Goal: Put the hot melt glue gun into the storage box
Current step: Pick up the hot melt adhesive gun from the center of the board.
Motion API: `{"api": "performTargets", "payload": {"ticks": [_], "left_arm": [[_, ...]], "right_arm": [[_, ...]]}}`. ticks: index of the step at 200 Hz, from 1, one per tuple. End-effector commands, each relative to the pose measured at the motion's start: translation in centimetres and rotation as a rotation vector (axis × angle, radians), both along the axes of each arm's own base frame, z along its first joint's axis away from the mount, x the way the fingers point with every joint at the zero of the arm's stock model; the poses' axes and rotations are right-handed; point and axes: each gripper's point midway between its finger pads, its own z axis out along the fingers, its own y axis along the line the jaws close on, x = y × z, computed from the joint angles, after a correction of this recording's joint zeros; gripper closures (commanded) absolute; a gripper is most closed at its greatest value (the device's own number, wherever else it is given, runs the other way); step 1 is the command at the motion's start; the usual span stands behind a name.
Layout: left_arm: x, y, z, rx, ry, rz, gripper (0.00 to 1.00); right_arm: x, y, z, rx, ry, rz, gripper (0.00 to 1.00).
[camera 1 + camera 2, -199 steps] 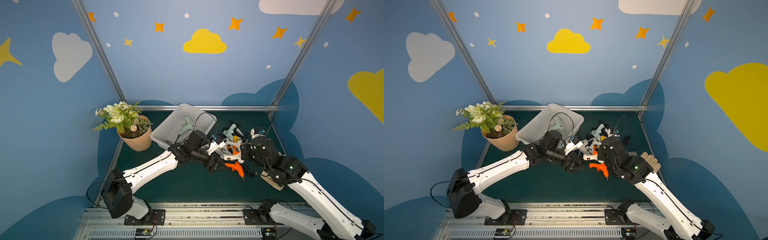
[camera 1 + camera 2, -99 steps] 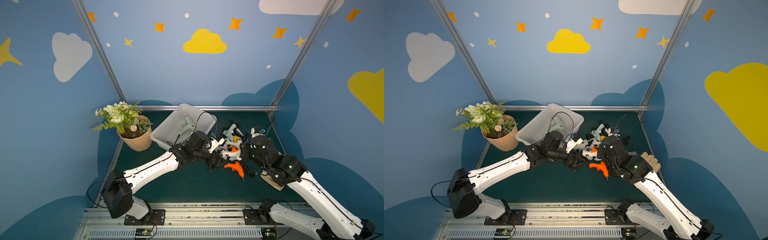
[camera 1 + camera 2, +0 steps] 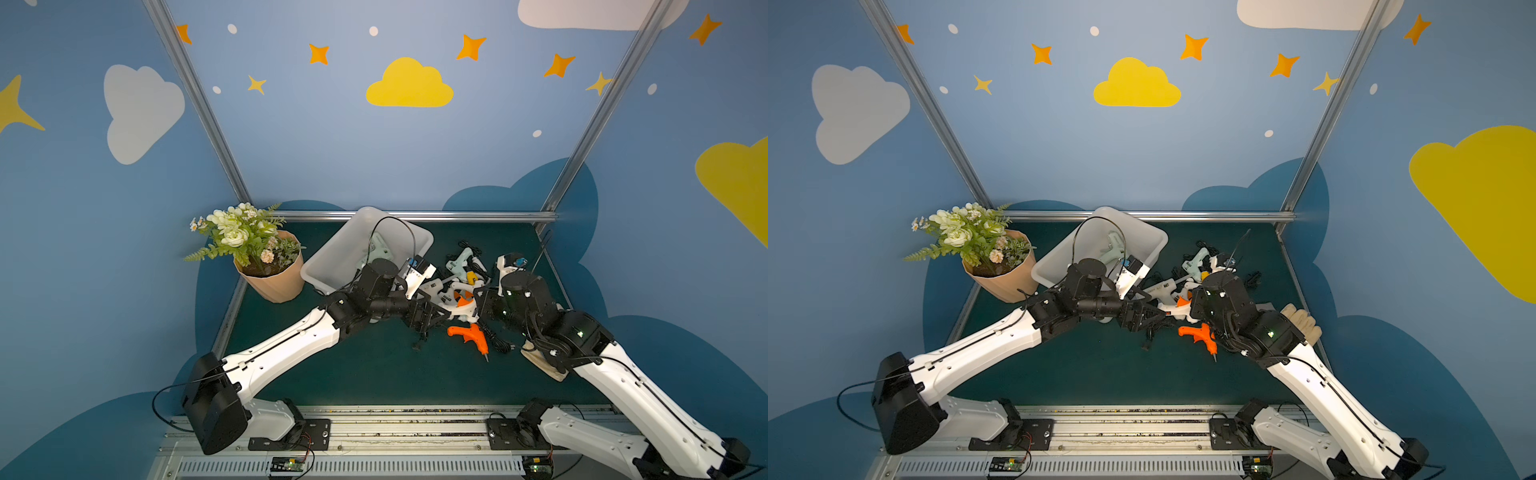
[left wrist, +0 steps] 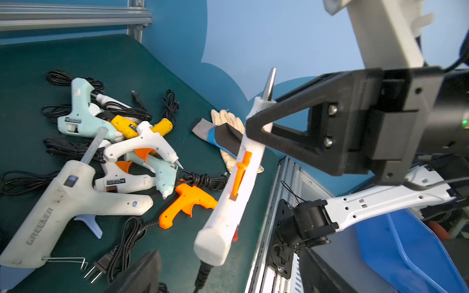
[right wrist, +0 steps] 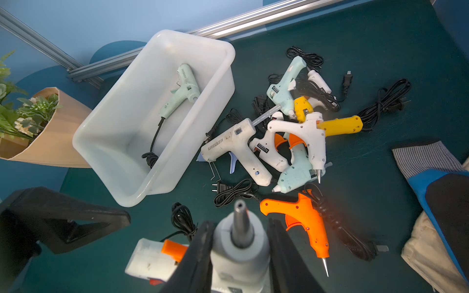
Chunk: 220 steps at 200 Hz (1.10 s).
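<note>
Though outstretched, left gripper (image 3: 434,319) beside gun (image 4: 229,203)

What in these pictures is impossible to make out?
Both top views: the right arm hides most of the white glue gun in the right hand.
Left wrist view: the frame's edge cuts off the left hand, only the fingertips showing.
A top view: the right arm covers most of the glove.

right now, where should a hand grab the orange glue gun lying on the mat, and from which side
Probably the handle, from straight above. The orange glue gun lies flat on its side at the pile's edge, so its handle juts out with bare mat either side, while a black cord crowds the barrel.
</note>
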Motion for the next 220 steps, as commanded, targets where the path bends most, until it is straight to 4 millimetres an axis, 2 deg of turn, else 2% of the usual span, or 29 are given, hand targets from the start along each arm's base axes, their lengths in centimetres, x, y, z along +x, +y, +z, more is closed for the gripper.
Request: {"api": "performTargets", "payload": {"ticks": [1,19,75,121,175,220], "left_arm": [[-0.4,-1.0,-0.5,-0.008,0.031,-0.058,0.15],[-0.3,-1.6,-0.7,-0.008,0.044,-0.077,0.19],[0.3,-2.9,-1.7,-0.007,0.066,-0.084,0.22],[0.1,-3.2,-2.0,-0.012,0.09,-0.107,0.36],[0.3,-2.8,-2.2,0.002,0.091,-0.076,0.56],[0.4,-2.5,-1.8,0.0,0.098,-0.057,0.8]], "right_arm": [[0.5,1.0,1.8,0.065,-0.039,0.013,1.0],[0.6,1.3,1.9,0.072,-0.037,0.022,1.0],[0.8,2.1,1.8,0.091,-0.029,0.038,1.0],[1.0,2.4,1.7,0.093,-0.028,0.042,1.0],[0.9,2.3,1.7,0.096,-0.029,0.044,1.0],[0.7,2.0,1.4,0.095,-0.03,0.035,1.0]]}}
